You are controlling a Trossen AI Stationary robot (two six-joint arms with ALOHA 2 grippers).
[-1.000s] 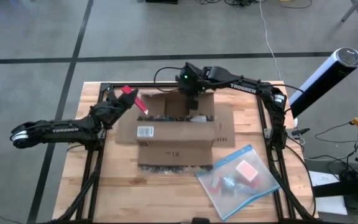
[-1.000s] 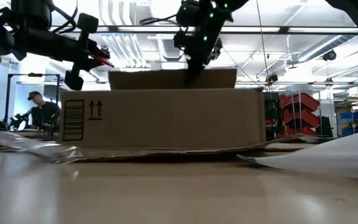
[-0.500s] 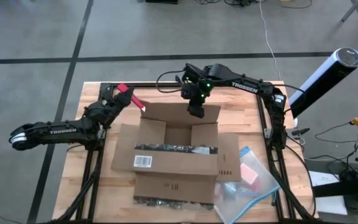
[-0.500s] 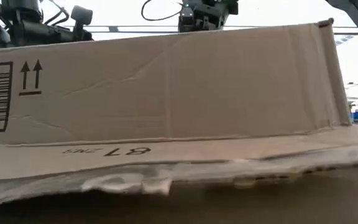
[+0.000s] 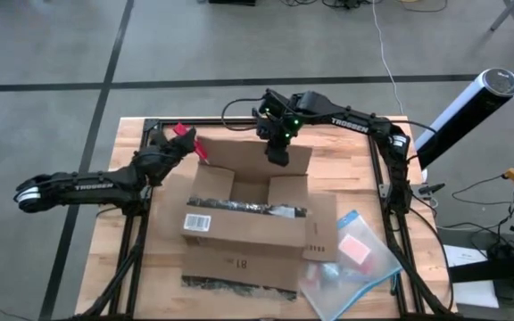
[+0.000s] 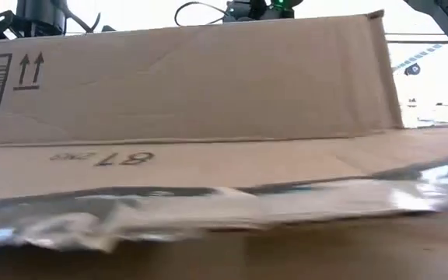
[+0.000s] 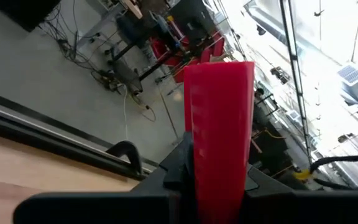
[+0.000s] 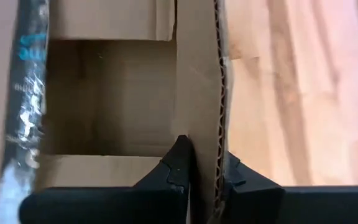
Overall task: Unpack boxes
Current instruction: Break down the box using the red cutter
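The right claw (image 5: 277,157) pinches the top-centre flap of the brown corrugated cardboard box (image 5: 244,234), which stretches toward the bottom, while the left claw (image 5: 184,144) grips a small red tool (image 5: 188,141) at its upper-left corner.

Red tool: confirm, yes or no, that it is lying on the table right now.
No, the red tool is clamped in the left gripper, held above the table beside the box.

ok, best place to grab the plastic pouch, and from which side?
Take the plastic pouch by its free corner toward the table's right front, coming straight down from above. It lies flat, and its other end is tucked under the cardboard box, so only that side is open. The right end effector is shut on the box's rear flap, and the left end effector holds a red tool.
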